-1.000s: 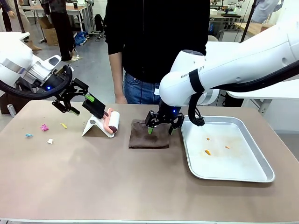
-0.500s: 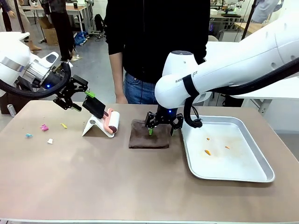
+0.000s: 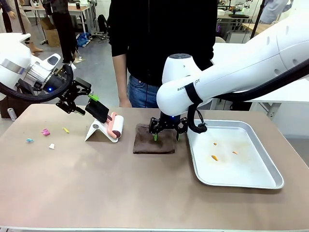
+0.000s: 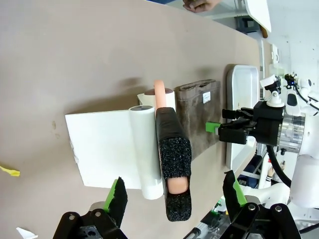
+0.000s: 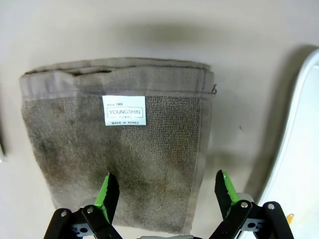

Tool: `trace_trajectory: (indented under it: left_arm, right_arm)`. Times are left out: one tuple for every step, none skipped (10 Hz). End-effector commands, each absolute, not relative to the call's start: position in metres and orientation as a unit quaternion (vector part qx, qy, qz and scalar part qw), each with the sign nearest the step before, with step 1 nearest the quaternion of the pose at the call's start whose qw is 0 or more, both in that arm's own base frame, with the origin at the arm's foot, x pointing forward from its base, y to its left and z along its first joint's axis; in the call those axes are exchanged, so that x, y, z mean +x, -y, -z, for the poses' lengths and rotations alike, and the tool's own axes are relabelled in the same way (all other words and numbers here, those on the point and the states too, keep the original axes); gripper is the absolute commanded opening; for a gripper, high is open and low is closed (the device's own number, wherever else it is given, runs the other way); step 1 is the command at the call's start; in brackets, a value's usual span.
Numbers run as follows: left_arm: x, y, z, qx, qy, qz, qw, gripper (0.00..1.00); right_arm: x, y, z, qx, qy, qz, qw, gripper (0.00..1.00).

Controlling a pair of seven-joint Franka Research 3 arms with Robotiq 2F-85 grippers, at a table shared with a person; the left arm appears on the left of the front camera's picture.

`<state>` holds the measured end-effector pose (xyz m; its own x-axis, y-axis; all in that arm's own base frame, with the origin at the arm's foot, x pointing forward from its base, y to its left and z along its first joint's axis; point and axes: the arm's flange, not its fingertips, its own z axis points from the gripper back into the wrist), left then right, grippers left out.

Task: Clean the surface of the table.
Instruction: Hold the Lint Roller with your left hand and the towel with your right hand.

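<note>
With right tool spread wide just above towel, lower straight toward desk beneath; pinch folded edge fully; with left tool wide, flanking roller handle, close squarely; avoid tipping stand.

The left gripper is hanging spread beside the black handle of the lint roller, which is leaning on its white stand. The right gripper is hovering, fingers apart, over the brown towel beside the metal tray.
</note>
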<state>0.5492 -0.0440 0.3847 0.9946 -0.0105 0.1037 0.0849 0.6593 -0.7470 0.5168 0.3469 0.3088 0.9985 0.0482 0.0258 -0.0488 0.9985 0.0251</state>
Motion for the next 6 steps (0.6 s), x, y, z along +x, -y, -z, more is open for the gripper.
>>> trace_trajectory:
  left_arm:
    - [0.5427, 0.0404, -0.3844, -0.426, 0.054, 0.036, 0.902, 1.0]
    - [0.5426, 0.0408, -0.3844, -0.425, 0.054, 0.037, 0.903, 1.0]
    - [0.5426, 0.0406, -0.3845, -0.422, 0.056, 0.036, 0.904, 1.0]
    - [0.5426, 0.0404, -0.3846, -0.421, 0.056, 0.036, 0.904, 1.0]
    - [0.5425, 0.0407, -0.3848, -0.421, 0.057, 0.037, 0.904, 1.0]
    - [0.5424, 0.041, -0.3853, -0.421, 0.058, 0.039, 0.904, 1.0]
  right_arm:
    - [0.5226, -0.3538, -0.3081, -0.01, 0.02, -0.014, 1.0, 1.0]
    - [0.523, -0.3535, -0.3074, -0.009, 0.019, -0.013, 1.0, 1.0]
    - [0.5235, -0.3529, -0.307, -0.007, 0.016, -0.013, 1.0, 1.0]
    - [0.5241, -0.3517, -0.307, -0.004, 0.016, -0.013, 1.0, 1.0]
    - [0.5249, -0.3509, -0.306, -0.004, 0.014, -0.012, 1.0, 1.0]
    - [0.5259, -0.3499, -0.3038, -0.002, 0.01, -0.011, 1.0, 0.78]
